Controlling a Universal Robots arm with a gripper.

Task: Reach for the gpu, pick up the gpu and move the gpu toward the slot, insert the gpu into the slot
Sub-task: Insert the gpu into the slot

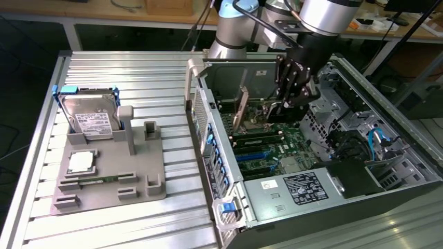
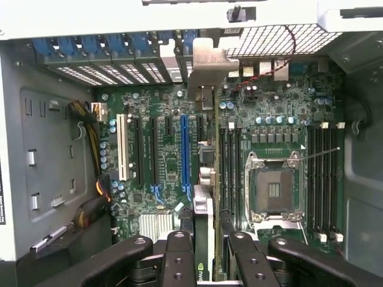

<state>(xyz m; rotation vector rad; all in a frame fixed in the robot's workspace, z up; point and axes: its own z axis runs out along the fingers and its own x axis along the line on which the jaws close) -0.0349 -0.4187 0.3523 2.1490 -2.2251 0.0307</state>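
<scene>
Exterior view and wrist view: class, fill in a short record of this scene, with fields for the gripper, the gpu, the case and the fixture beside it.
gripper: the gripper is shut on the gpu, inside the open computer case
gpu: upright, silver bracket toward the case's rear wall, over the motherboard
seating: looks not yet seated in a slot
CPU socket: empty, beside the card
fixture: grey, on the table at the exterior view's left of the case; holds a hard drive and a memory stick

I'm seeing a green motherboard [image 2: 167, 161], one blue slot [image 2: 185, 149], one white slot [image 2: 122, 146]; the gpu [image 2: 204, 206] shows a silver bracket, and my gripper [image 2: 206, 242] is plain black.
</scene>
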